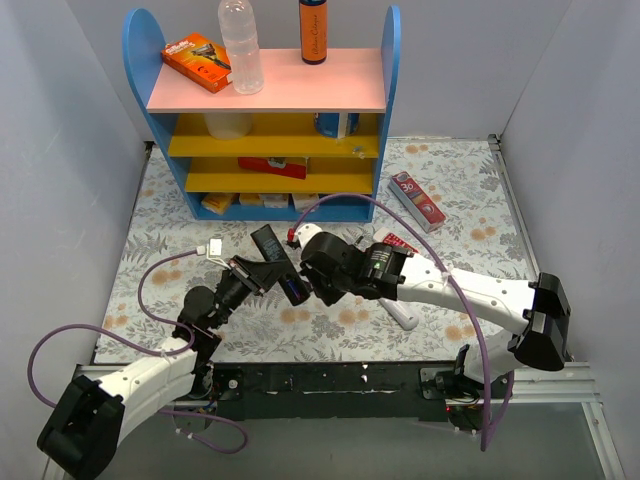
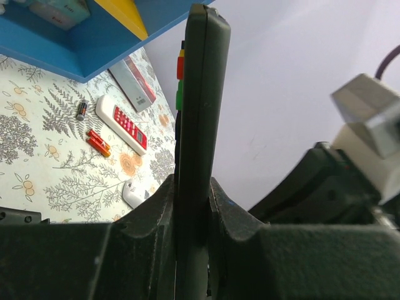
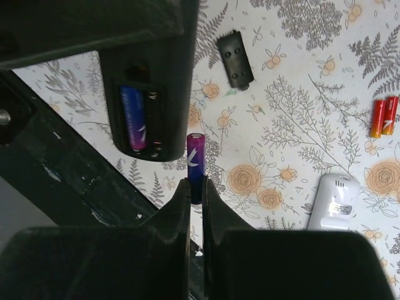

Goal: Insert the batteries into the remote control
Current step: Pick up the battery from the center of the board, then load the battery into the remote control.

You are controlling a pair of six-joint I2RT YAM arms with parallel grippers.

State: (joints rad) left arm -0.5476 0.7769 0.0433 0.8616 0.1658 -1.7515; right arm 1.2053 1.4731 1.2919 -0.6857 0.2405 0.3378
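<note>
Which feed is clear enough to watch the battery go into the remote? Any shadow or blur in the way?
Right wrist: battery sharp, but the remote has its open bay in deep shadow; the near fingers are dark and soft. Left wrist: remote edge-on and sharp, fingers blurred, pale wall behind. Top external: even light, sharp, but the bay looks small.

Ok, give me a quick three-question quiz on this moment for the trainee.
1. True or false: the left gripper is shut on the black remote.
2. How many cells lie in the remote's bay?
3. What does the right gripper hold? A) a blue cell B) the cover C) the white remote

Key: 1 true; 2 one; 3 A.
</note>
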